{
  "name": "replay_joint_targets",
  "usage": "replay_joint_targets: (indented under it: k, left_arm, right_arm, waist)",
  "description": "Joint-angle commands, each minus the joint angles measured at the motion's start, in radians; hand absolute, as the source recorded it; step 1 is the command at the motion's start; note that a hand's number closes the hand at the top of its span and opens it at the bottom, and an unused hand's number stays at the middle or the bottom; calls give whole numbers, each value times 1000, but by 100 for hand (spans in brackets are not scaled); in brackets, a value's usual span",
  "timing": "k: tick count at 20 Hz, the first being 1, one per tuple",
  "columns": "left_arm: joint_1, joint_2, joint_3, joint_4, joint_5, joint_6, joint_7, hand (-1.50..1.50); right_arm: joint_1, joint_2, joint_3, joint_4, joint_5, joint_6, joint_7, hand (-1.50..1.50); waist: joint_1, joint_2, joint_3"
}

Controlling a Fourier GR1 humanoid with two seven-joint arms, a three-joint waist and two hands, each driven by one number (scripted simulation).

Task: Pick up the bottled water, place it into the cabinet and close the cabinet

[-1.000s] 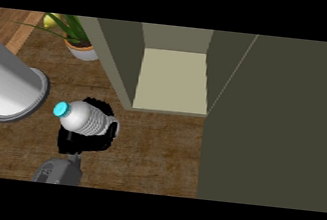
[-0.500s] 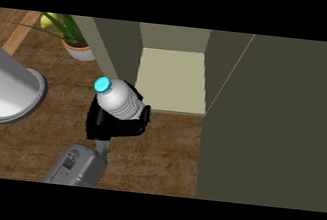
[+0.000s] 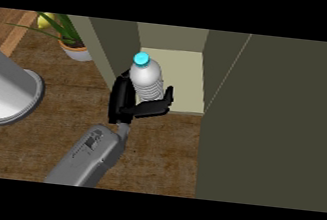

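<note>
The bottled water (image 3: 146,78) is clear with a light blue cap and stands nearly upright, held above the wooden counter. My left hand (image 3: 138,107) is shut on its lower half, fingers on the left and thumb on the right, with the grey forearm rising from the lower edge. The bottle is at the left front edge of the open cabinet (image 3: 180,86), whose pale shelf shows just behind and to its right. The cabinet door (image 3: 283,124) stands open as a wide dark olive panel filling the right side. My right hand does not show.
A large pale grey cylinder (image 3: 1,90) lies across the left side, close to the view. A potted plant (image 3: 71,44) stands at the back left beside the cabinet's side wall (image 3: 114,44). Brown counter (image 3: 162,152) lies below the cabinet.
My left hand has carried the bottle up and to the right, from the counter beside the grey cylinder to the cabinet's opening. The bottle now stands more upright.
</note>
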Motion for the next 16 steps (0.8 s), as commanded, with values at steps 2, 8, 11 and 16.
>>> replay_joint_targets:
  k: [2,8,11,16]
  left_arm:
    - [-119,0,18,132,1,64,46,150]
    - [-222,0,31,342,108,33,-58,150]
    - [-295,0,51,395,123,31,-27,150]
    - [-371,0,82,538,158,50,-140,150]
  right_arm:
    - [63,49,-20,-117,-72,31,13,-150]
    - [15,18,-30,-100,-110,-6,48,-150]
    - [35,-7,-54,-99,-157,28,48,-150]
    - [76,34,-13,-159,-112,26,49,-150]
  waist:
    - [-2,-1,1]
    - [-7,5,0]
    - [-8,3,0]
    - [-32,8,-1]
